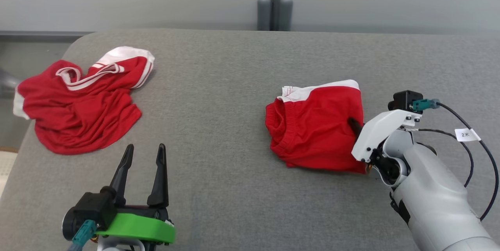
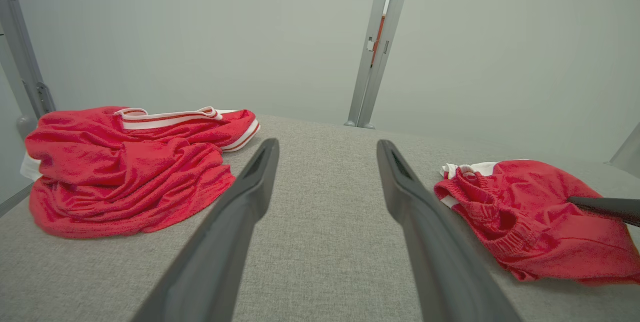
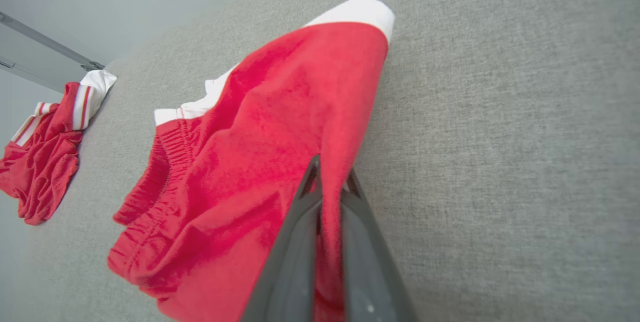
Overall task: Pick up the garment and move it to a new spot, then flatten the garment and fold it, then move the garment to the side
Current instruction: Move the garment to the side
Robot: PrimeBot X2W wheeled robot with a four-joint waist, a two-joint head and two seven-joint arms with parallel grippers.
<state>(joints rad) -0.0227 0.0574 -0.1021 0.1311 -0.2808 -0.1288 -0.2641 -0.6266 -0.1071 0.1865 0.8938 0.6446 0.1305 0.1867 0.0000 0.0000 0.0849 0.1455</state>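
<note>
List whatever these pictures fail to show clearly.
- Right gripper: head view, fingers mostly hidden by its white wrist cover and the shorts.
- How much cloth is pinched: right wrist view, the shut fingers cover it.
- Shirt: right wrist view, cut off by the left edge.
- Shorts: left wrist view, cut off by the right edge.
- Left gripper: head view, base cut off by the bottom edge.

Crumpled red shirt [image 1: 78, 114] lies on grey table [image 1: 234, 87].
</note>
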